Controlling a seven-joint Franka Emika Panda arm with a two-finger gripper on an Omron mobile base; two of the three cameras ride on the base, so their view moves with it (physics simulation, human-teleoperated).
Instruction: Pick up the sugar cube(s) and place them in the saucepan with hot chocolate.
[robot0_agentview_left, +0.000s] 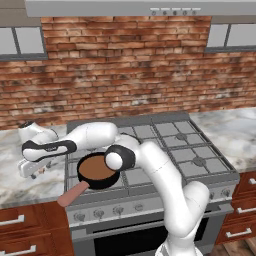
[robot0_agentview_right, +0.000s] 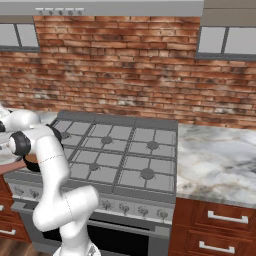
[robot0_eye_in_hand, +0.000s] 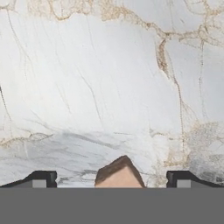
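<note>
sugar cube (robot0_eye_in_hand: 119, 174) half cropped, between open pincer (robot0_eye_in_hand: 112, 179) tips

We've got the white arm (robot0_agentview_left: 165, 185) rising from the lower right of the left base view, elbow bent, forearm reaching way out left. The gripper (robot0_agentview_left: 31, 170) hangs low at the far left, pointing down. In the hand view both dark fingertips (robot0_eye_in_hand: 41, 178) sit spread wide apart, nothing clamped.
</note>
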